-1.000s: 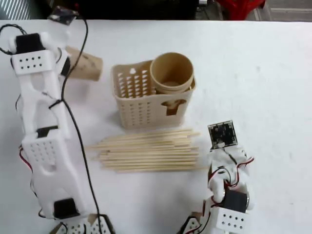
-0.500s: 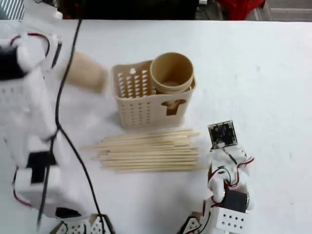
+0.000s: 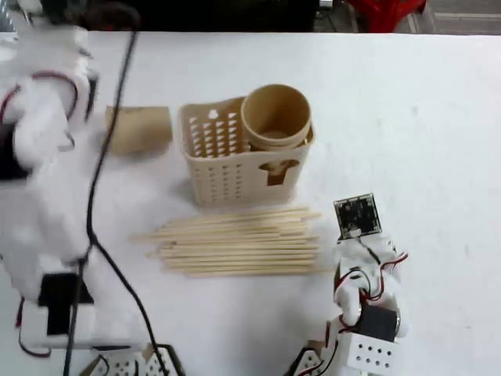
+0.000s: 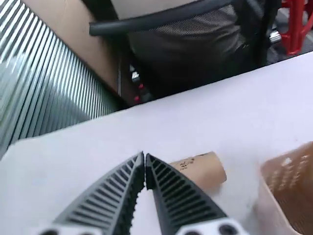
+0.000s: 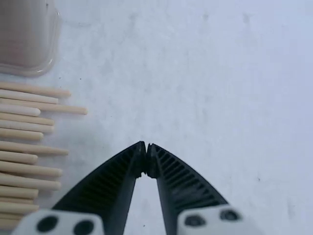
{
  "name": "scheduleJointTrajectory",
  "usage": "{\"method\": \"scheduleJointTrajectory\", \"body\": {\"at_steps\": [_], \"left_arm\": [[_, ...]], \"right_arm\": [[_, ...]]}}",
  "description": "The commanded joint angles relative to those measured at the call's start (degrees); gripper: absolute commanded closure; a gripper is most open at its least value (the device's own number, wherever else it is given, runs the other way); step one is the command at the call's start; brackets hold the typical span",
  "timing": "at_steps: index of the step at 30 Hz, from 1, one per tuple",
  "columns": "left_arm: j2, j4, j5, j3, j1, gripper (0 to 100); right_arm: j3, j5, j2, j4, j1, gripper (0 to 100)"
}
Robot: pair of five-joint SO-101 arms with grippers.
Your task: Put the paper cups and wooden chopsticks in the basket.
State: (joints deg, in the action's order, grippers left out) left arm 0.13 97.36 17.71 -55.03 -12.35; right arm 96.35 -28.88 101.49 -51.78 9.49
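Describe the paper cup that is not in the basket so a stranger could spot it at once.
Find the cream perforated basket near the middle of the white table. Beside it, on the side opposite the upright cups that it holds, a brown paper cup rests on the tabletop. It alone lies on its side outside the basket, apart from the pile of chopsticks.

The paper cup [image 4: 198,166] lying beside the basket [image 4: 288,183] carries a short line of dark print, too blurred to read.

Three paper cups [image 3: 275,117] [image 3: 139,129], one basket [image 3: 227,176]
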Motion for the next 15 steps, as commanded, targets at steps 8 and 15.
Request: {"method": "scheduleJointTrajectory", "body": {"at_steps": [8,15], "left_arm": [[28.4,-34.9,-17.4,15.0,-3.6,87],[43.6,-43.0,-17.1,15.0,2.8,87]], "right_arm": [[0.5,-0.8,-0.4,1.0,-0.7,97.9],[0.5,-0.8,-0.4,1.0,-0.7,97.9]]}}
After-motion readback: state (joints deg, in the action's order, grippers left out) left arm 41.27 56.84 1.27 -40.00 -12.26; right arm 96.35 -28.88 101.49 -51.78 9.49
